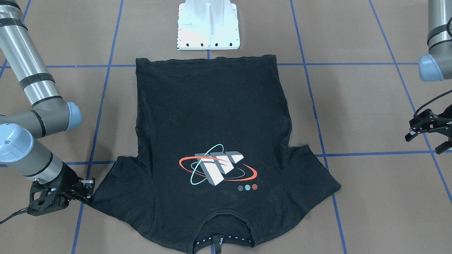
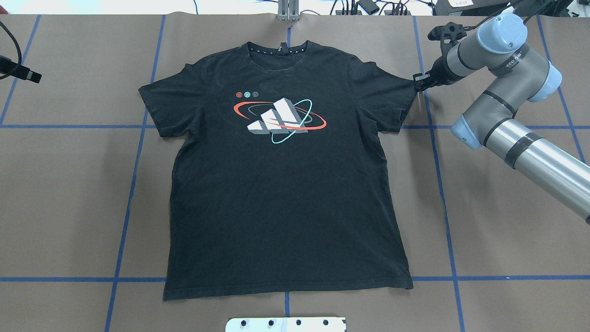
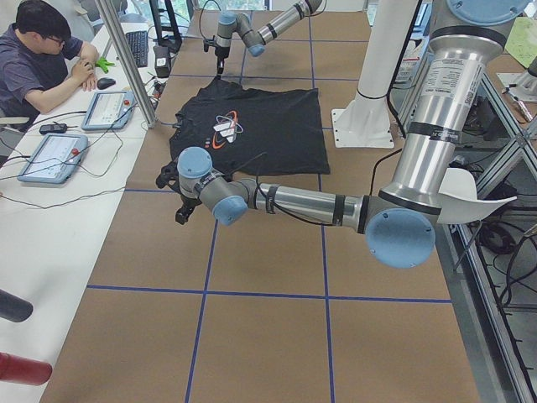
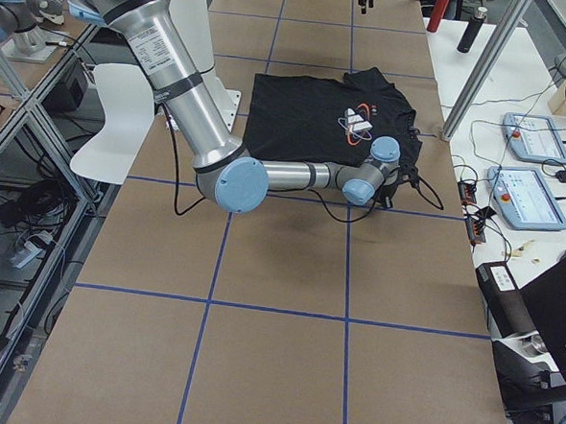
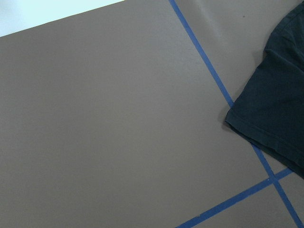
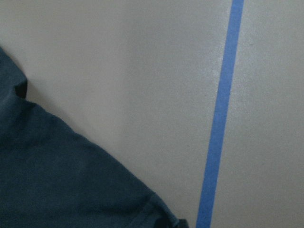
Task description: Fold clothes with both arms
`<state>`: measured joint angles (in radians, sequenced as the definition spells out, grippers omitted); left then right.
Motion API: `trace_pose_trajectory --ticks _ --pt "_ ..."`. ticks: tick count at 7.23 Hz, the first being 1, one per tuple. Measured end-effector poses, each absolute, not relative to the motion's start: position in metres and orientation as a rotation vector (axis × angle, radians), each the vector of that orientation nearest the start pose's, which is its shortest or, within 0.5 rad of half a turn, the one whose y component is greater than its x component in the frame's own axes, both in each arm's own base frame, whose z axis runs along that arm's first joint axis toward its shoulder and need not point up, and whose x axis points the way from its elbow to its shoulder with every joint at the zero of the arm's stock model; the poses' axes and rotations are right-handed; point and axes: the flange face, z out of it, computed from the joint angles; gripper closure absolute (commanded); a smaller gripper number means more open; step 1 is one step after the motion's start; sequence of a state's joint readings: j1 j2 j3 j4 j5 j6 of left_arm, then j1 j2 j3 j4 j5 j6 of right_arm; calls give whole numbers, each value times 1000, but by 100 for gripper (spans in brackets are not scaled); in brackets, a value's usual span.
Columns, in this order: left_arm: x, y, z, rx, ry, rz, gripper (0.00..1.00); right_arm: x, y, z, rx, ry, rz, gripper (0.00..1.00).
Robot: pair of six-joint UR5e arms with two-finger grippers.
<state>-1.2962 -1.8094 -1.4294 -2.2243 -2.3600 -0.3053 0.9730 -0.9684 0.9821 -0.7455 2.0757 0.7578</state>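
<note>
The black T-shirt (image 1: 212,116) lies flat and face up on the brown table, logo print (image 2: 279,115) showing, collar at the far edge (image 2: 279,48). My right gripper (image 1: 90,191) is low at the tip of one sleeve (image 2: 405,92), jaws closing on the sleeve's hem; the right wrist view shows that sleeve corner (image 6: 57,175). My left gripper (image 1: 423,143) is open and empty, well away from the other sleeve (image 2: 154,106). That sleeve's corner (image 5: 275,104) shows in the left wrist view.
The white pedestal base (image 1: 208,24) stands at the robot's side next to the shirt's hem. Blue tape lines (image 2: 438,184) grid the brown table. An operator (image 3: 42,50) sits at the far side with tablets (image 3: 54,155).
</note>
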Motion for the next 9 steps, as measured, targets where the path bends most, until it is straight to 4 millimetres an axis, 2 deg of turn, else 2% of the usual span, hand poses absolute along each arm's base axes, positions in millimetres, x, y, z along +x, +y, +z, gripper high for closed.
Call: trace_pose_trajectory --ticks 3,5,7,9 --pt "106 -605 522 464 922 267 0 -356 -686 481 357 -888 -57 100" --pt "106 -605 521 465 922 268 0 -361 -692 458 371 -907 -50 100" --pt "106 -605 521 466 923 268 0 -383 -694 416 358 -948 -14 100" --pt "105 -605 521 465 923 268 0 -417 -690 350 309 -958 28 100"
